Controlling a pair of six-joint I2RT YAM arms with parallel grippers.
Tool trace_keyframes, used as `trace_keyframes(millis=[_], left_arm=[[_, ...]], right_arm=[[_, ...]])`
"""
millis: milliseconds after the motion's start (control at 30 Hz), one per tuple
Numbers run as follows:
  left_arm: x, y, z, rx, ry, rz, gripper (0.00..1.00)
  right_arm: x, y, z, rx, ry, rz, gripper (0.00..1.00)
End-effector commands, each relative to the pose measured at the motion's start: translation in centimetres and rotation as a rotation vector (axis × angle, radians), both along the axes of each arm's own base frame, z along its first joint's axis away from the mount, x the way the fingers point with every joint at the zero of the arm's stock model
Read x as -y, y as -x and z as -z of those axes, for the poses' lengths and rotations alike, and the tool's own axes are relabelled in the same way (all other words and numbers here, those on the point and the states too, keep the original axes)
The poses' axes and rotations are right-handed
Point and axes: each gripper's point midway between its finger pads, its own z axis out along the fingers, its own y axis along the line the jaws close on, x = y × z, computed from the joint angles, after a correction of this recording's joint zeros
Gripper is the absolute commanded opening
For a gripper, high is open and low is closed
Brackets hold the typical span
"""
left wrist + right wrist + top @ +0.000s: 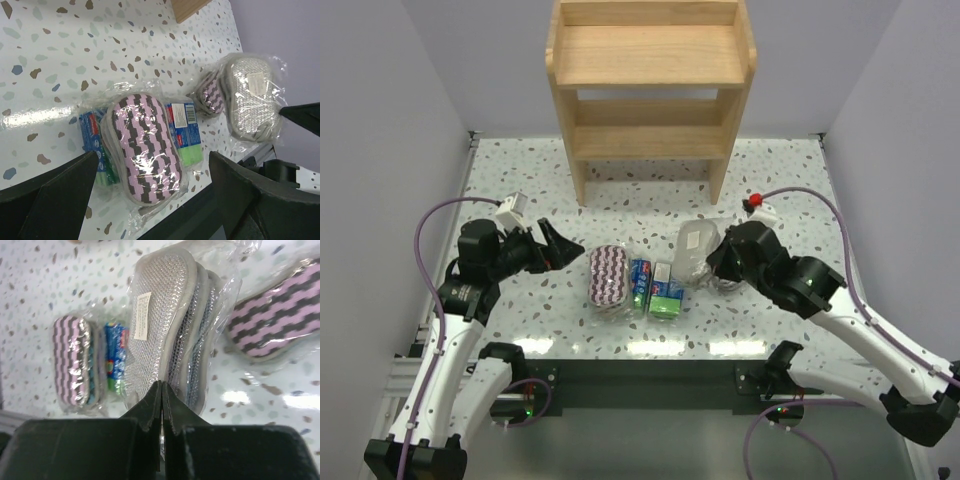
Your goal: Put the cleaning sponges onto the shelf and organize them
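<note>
1. Right gripper (161, 390): its fingers are pressed together at the near rim of the silver-backed pad (160, 315). I cannot tell whether a fold of the clear wrapper is caught between them. The pad's long axis runs straight away from the fingertips, toward the top of the right wrist view. The right arm is clearly the nearer one to it.
2. Shelf (650, 55): one, at top centre of the overhead view, up and left of the right gripper and well apart from every sponge. Both tiers look bare.
3. Left gripper (555, 248): fingers spread wide, holding nothing, at left of centre beside the zigzag pad (608, 277), whose long axis runs top to bottom.
4. Oval pads: three, namely the silver-backed one, that centre one, and a second zigzag pad (280, 320) at the upper right of the right wrist view.
5. Small green-and-blue packs (640, 285): two show plainly, between the pads. A third may sit under the centre pad.
</note>
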Motion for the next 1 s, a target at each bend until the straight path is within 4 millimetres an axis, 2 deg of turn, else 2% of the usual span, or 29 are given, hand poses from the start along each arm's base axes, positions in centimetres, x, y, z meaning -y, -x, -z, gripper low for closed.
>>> trace_keyframes(millis=[0,33,100,133,200,233,333,367,400,467,600,633,767,900,967], left_arm=[[0.2,-0.2,-1.6,0.049,0.004,0.014,0.98],[0.2,-0.1,-1.8,0.052,0.004,0.014,0.98],[0.2,-0.2,-1.8,0.054,0.002,0.012,0.98],[0.3,-0.1,-1.7,0.053,0.004,0.015,0.98],[0.4,-0.3,-1.7,0.051,0.013,0.020,0.98],[0.5,-0.2,-1.7,0.046,0.020,0.028,0.98],[0.8,-0.2,-1.8,0.043,0.040,0.040,0.98],[0.9,-0.2,-1.8,0.047,0.040,0.043,0.98],[0.9,-0.2,-1.8,0.048,0.040,0.046,0.98],[1.0,-0.2,-1.9,0.050,0.036,0.057,0.98],[1.3,0.0,-1.5,0.036,0.034,0.082,0.98],[1.3,0.1,-1.5,0.034,0.035,0.090,0.98],[0.9,0.5,-1.0,0.034,-0.006,0.088,0.98],[0.3,0.9,-0.4,0.041,-0.036,0.067,0.98],[0.3,0.8,-0.3,0.042,-0.032,0.063,0.98]], right_arm=[[6.0,-0.3,-0.9,0.022,0.286,0.115,0.00],[7.8,-0.9,-2.5,0.063,0.348,0.190,0.00],[10.1,-1.0,-2.2,0.035,0.496,0.227,0.00],[11.9,-1.5,-2.9,0.043,0.548,0.301,0.00],[13.7,-1.9,-2.3,0.004,0.668,0.331,0.00],[16.0,-2.3,-2.2,-0.024,0.730,0.415,0.00],[19.7,-3.0,-1.4,-0.103,0.891,0.500,0.00],[21.1,-3.1,-1.7,-0.113,0.959,0.542,0.00],[21.9,-3.4,-1.1,-0.161,1.023,0.550,0.00],[23.9,-3.9,-1.3,-0.186,1.131,0.607,0.00],[23.4,-6.2,1.2,-0.294,1.275,0.527,0.00],[22.9,-6.9,3.2,-0.364,1.314,0.468,0.00],[21.8,-7.7,7.8,-0.495,1.360,0.335,0.00],[21.5,-7.2,10.0,-0.523,1.364,0.272,0.00],[20.6,-7.4,10.1,-0.501,1.339,0.249,0.00]])
